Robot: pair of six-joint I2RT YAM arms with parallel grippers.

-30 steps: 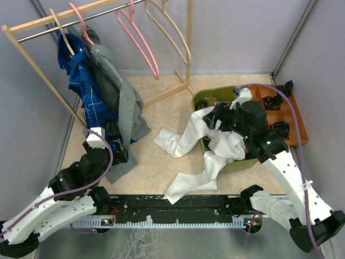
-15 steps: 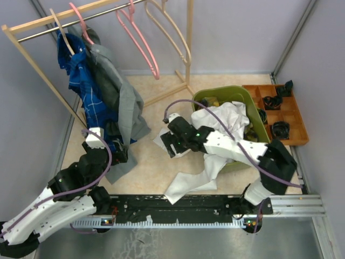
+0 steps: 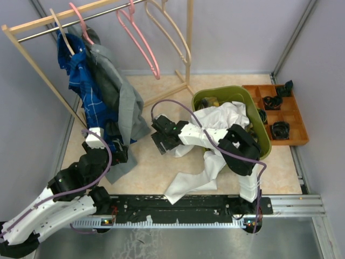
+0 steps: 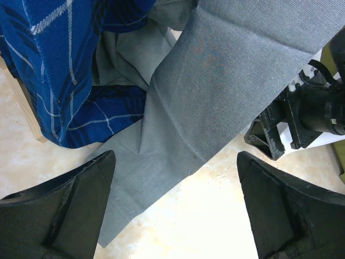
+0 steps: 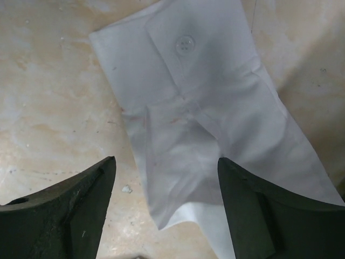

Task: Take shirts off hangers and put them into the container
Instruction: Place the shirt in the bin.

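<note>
Far left: wooden rack (image 3: 32,24), carrying the blue checked shirt (image 3: 80,81) and, overlapping it on the right, the grey shirt (image 3: 123,105); both are on their hangers, tails reaching the desk (image 3: 156,167). Below them is the left gripper (image 4: 175,162), jaws wide apart and holding nothing, close under the grey hem. Further along the rod are one bare pink hanger (image 3: 141,46) and one bare pale wood-coloured hanger (image 3: 173,38). Centre: right gripper (image 5: 166,164), jaws apart and empty, poised just above the buttoned cuff (image 5: 183,70) of the white shirt (image 3: 223,118). That shirt is off its hanger, its body heaped over the near rim of the olive container (image 3: 245,94), with one sleeve and a long tail spilled onto the desk. A dark-and-yellow patch in the container's far corner is possibly the plaid shirt, too small to confirm. Far right: orange tray (image 3: 295,121), not involved. Step in hand, by judgement: finishing the white shirt's deposit. The next move calls for lowering onto the cuff, pinching the cloth without scraping the desk, and carrying the sleeve over the rim.
</note>
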